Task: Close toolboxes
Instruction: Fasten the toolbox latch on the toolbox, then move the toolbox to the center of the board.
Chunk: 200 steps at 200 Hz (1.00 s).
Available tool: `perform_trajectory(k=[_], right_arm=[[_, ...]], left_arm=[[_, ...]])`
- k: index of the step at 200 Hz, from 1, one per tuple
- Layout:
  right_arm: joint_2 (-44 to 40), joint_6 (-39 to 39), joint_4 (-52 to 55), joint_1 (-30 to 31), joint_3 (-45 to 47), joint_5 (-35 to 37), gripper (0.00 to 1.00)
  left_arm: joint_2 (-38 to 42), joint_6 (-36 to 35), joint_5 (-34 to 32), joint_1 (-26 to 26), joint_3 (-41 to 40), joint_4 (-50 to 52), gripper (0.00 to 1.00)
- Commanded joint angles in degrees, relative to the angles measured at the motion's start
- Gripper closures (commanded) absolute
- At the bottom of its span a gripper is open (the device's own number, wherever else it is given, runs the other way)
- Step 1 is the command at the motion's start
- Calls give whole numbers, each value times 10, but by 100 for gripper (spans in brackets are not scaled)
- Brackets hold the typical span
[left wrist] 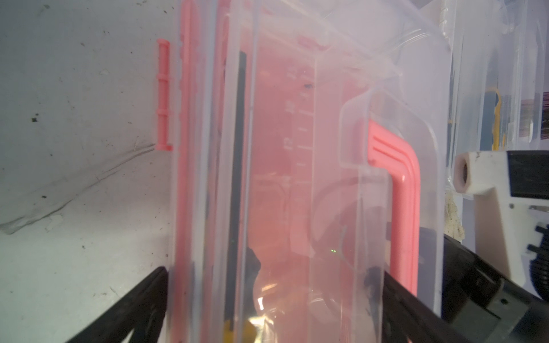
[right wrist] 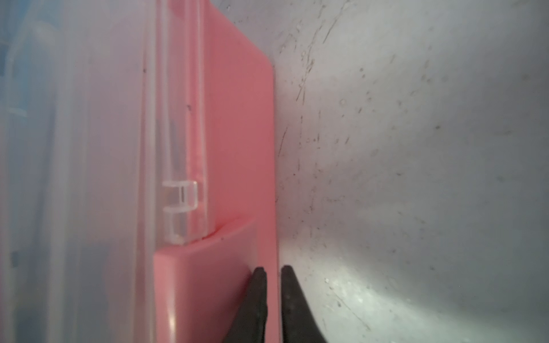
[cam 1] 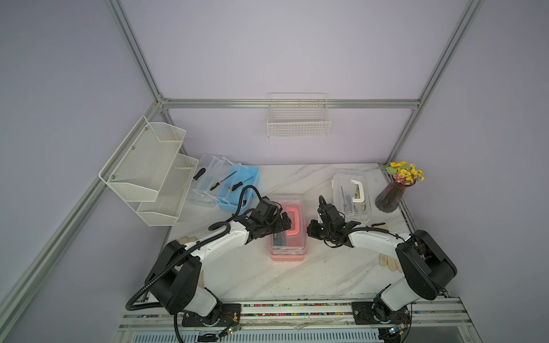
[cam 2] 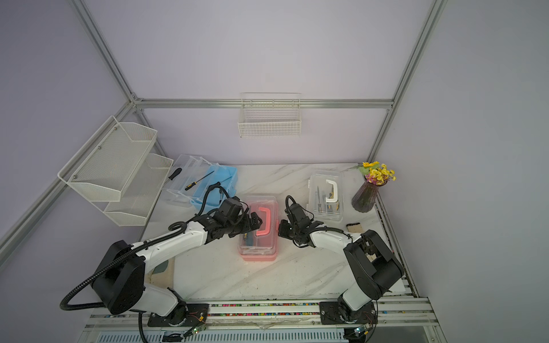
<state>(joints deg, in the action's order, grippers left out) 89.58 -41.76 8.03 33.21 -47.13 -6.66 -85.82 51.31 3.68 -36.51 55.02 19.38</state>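
The left fingers (left wrist: pixel 133 311), spread wide, span the pink toolbox (cam 1: pixel 286 258) lid; the right fingers (right wrist: pixel 258 297), narrowly parted, should press its latch (right wrist: pixel 205 285) squarely home.

Left arm (cam 1: pixel 225 240) and right arm (cam 1: pixel 374 237) have white shells, black joints; the left carries ribbed black conduit (cam 1: pixel 135 295).

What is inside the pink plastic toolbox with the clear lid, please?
In the pink plastic toolbox, through its clear lid, a long dark tool and something yellow show. The left gripper hides part from above; the rest is too blurred to name.
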Motion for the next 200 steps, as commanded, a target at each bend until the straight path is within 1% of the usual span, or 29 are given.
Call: perform_trajectory(k=[1, 12, 25, 41, 49, 53, 65, 98, 107, 123, 144, 181, 200], right_arm=[[-46, 36, 72, 15, -62, 23, 70], [-61, 42, 106, 15, -78, 40, 64], [-77, 47, 147, 15, -95, 66, 62], [-101, 49, 182, 15, -110, 90, 61], [-108, 50, 205, 15, -113, 93, 61], [-127, 50, 209, 15, -115, 96, 61], [-152, 50, 219, 15, -116, 96, 61], [-187, 61, 265, 7, -139, 122, 61], [-190, 65, 284, -12, -150, 131, 60], [-194, 80, 309, -63, -171, 137, 55], [-173, 110, 350, -131, -210, 146, 50], [-143, 157, 347, -235, -227, 139, 42], [-114, 183, 332, -292, -239, 123, 40]], left_arm=[[-44, 5, 36, -10, 26, -9, 0], [-53, 3, 32, -6, 38, -10, 0], [-64, 2, 26, -2, 56, -10, 0], [-73, 0, 12, 2, 74, -12, 0], [-81, -2, 11, 7, 87, -13, 0], [-85, -5, 12, 10, 95, -13, 0], [-102, -15, 14, 19, 121, -13, 0], [-183, -45, 45, 42, 216, -9, 0], [-208, -52, 57, 47, 246, -7, 0], [-249, -63, 74, 59, 293, -5, 0], [-303, -77, 97, 70, 361, -3, 0], [-388, -99, 109, 78, 476, 7, 1], [-432, -109, 114, 78, 531, 7, 1]])
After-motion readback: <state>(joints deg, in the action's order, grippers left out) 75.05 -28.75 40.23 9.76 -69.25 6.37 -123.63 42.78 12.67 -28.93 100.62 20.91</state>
